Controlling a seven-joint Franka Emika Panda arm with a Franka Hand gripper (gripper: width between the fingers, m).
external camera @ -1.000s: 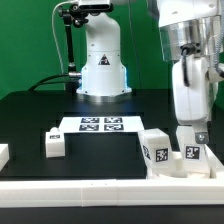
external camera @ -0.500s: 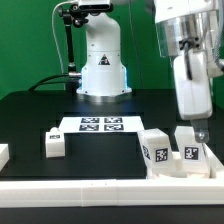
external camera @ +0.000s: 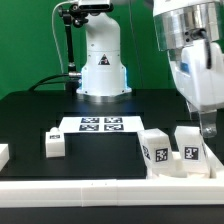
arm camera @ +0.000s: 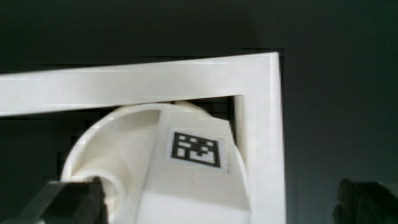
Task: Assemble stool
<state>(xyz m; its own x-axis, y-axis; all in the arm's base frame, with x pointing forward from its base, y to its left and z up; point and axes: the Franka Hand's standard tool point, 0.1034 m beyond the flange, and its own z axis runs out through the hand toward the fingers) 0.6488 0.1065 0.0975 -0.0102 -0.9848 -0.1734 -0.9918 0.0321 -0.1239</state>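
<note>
**Exterior view**
- Black surface (external camera: 30,112), carrying everything below.
- White robot arm (external camera: 195,60), at the exterior view's right, above the stool parts.
- Dark fingers (external camera: 207,127): spread apart and holding nothing. They hang just above the right-hand leg, toward the exterior view's right. A second ago they were lower, down at that leg. They have since lifted clear.
- Right-hand leg (external camera: 190,150), a short white rectangular plastic piece with a black-and-white tag. It stands upright just behind the rail, in the same place as before.
- Second tagged white leg (external camera: 155,151), just beside the first on the exterior view's left. It has not moved.
- Low white seat (external camera: 172,166) beneath the two legs; its outline is hard to make out.
- Third small white leg (external camera: 53,143), well apart on the exterior view's left.
- The marker board (external camera: 100,124), flat at mid-surface.
- Long white rail (external camera: 90,188) along the near edge.

**Wrist view**
- The rail's corner (arm camera: 263,100) frames the rounded white seat (arm camera: 134,160), which sits inside the corner with a tagged leg standing on it.
- The fingers (arm camera: 63,203) are blurred and wide apart, with nothing gripped.
</note>
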